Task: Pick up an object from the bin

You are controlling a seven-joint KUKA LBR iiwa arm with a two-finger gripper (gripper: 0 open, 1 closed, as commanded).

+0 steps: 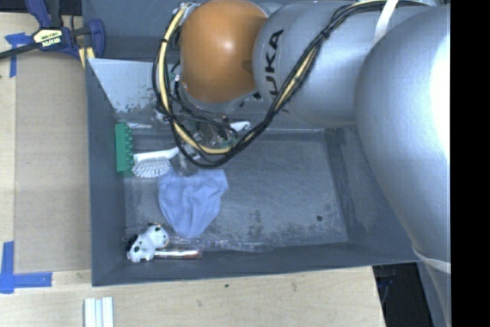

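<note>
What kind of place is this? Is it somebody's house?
Most likely a robot lab or test workshop, not a house. A big silver robot arm with cables reaches into a grey metal bin, and the bin holds odd practice things: a green brush, a blue cloth and a small white toy.

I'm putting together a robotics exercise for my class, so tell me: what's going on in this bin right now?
A KUKA arm reaches in from the right, with its orange-covered wrist low over the upper left part of the grey bin. Nearest to it lie a green comb-like piece, a white brush and a crumpled blue cloth. A small white toy with black spots and a reddish stick lie in the near left corner. Whether the arm has hold of anything cannot be told.
</note>
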